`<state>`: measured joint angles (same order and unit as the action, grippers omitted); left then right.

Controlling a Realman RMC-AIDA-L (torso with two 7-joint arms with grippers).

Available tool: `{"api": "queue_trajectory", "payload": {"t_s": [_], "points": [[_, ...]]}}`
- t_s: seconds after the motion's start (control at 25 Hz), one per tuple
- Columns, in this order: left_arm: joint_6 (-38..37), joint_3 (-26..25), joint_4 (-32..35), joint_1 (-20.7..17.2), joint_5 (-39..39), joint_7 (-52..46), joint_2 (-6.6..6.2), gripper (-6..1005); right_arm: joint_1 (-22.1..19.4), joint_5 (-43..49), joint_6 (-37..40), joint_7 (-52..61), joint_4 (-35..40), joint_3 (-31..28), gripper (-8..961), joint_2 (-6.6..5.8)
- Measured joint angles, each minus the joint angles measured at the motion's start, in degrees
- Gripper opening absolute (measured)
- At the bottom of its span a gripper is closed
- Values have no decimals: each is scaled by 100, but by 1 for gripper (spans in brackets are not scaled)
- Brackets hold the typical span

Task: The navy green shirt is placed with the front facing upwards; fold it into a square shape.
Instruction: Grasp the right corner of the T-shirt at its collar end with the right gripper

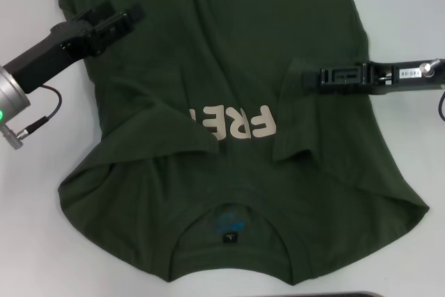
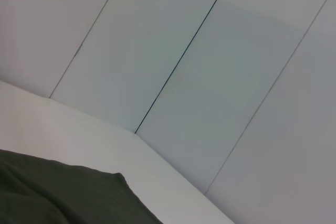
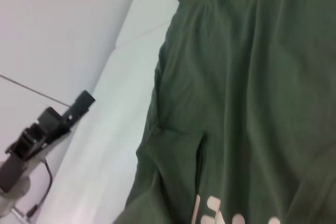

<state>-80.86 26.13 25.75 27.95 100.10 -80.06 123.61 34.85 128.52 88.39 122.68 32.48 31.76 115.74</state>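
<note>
Shirt [image 1: 236, 81] spread front-up across the white table [image 1: 410, 12], collar at the near edge, both sleeves folded inward. Bare table flanks it. Left gripper [image 1: 132, 15] over its far-left edge, right gripper [image 1: 306, 78] over its right side; left one open, right one's finger state indiscernible.

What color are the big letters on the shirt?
Cream-white letters on the dark green shirt, clearest in the head view.
</note>
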Motion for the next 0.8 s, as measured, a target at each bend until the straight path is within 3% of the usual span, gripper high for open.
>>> {"api": "queue_trajectory", "payload": {"t_s": [0.44,0.8], "points": [[-24,-21,0,-10,0,-30,5,887,-50,298,-70,25,-70,276,787,162],[-19,-30,0,6,0,-34,5,888,141,291,-383,53,-300,674,787,292]]}}
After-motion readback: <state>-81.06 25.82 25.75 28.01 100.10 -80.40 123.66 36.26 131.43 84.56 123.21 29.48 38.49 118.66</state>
